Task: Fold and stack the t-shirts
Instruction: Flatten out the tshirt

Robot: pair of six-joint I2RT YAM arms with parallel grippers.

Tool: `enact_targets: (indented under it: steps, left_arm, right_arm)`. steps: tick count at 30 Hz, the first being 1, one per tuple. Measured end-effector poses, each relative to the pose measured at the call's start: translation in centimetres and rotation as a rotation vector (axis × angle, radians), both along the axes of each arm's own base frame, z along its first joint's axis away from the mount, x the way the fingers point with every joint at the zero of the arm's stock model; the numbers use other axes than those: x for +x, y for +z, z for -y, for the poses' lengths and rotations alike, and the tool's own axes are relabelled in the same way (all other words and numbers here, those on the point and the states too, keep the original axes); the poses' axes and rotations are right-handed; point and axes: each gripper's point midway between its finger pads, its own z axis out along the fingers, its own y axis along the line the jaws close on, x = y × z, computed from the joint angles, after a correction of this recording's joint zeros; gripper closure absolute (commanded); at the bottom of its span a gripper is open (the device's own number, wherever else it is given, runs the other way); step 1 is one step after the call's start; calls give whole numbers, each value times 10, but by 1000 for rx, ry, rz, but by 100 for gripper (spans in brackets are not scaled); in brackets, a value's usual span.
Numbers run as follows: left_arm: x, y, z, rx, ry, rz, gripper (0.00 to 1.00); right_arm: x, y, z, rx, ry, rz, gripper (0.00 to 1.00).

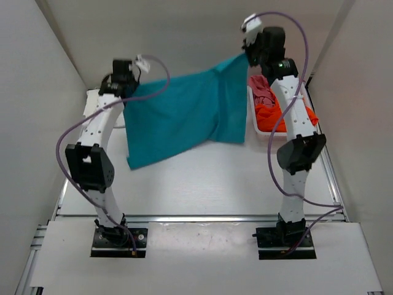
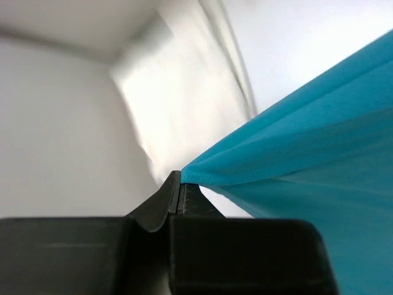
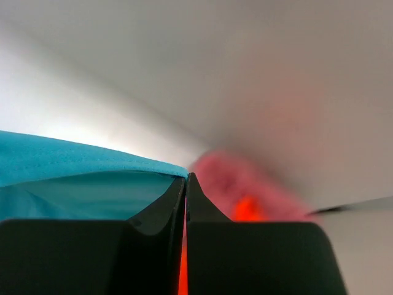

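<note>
A teal-blue t-shirt (image 1: 184, 117) hangs stretched in the air between both arms, its lower edge drooping toward the table. My left gripper (image 1: 128, 86) is shut on the shirt's left corner; in the left wrist view the cloth (image 2: 307, 160) runs out from the pinched fingertips (image 2: 178, 184). My right gripper (image 1: 250, 56) is shut on the shirt's right corner, raised higher than the left; the right wrist view shows teal cloth (image 3: 73, 178) at the closed tips (image 3: 186, 181). A pinkish-red t-shirt (image 1: 263, 88) and an orange t-shirt (image 1: 270, 117) lie crumpled in the basket at the right.
A white mesh basket (image 1: 254, 123) stands at the back right, beside the right arm. Pale walls enclose the table on the left, back and right. The white tabletop (image 1: 196, 184) lies under the hanging shirt.
</note>
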Motion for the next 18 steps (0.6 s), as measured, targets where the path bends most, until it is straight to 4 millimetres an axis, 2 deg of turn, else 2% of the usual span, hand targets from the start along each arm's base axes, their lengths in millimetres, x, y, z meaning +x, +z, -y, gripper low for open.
enact_targets:
  steps: [1,2,3,4,5,7,9,11,12,13,14,16,17,18]
  left_arm:
    - [36,36,4,-29,21,122,100]
    - [63,76,8,-61,35,244,100]
    - [82,118,12,-95,41,384,100]
    - [88,157,14,-127,44,514,100]
    - [80,188,15,-146,42,602,100]
    - [50,240,12,-170,33,761,100]
    - [15,280,8,-183,25,886,100]
    - [-12,309,3,-191,20,978,100]
    - [-25,316,1,-191,16,1007,100]
    - [-32,312,1,-184,10,1009,100]
    - [-38,297,1,-174,-1,993,100]
    - [-48,244,1,-136,-24,898,100]
    - [-51,210,1,-115,-35,824,100]
    - [-54,162,2,-90,-49,716,100]
  right_arm:
    - [24,36,10,18,-52,110,100]
    - [41,71,19,29,-97,222,100]
    - [47,97,26,34,-133,312,100]
    - [45,116,33,26,-165,367,100]
    - [39,133,35,29,-179,409,100]
    - [20,154,36,39,-189,459,100]
    - [-7,165,34,31,-185,490,100]
    - [-34,169,31,14,-173,510,100]
    - [-47,170,29,6,-163,517,100]
    - [-57,169,27,3,-154,518,100]
    - [-66,163,25,-3,-145,510,100]
    - [-84,138,26,-39,-128,474,100]
    - [-93,119,24,-65,-113,440,100]
    - [-105,91,23,-103,-96,398,100]
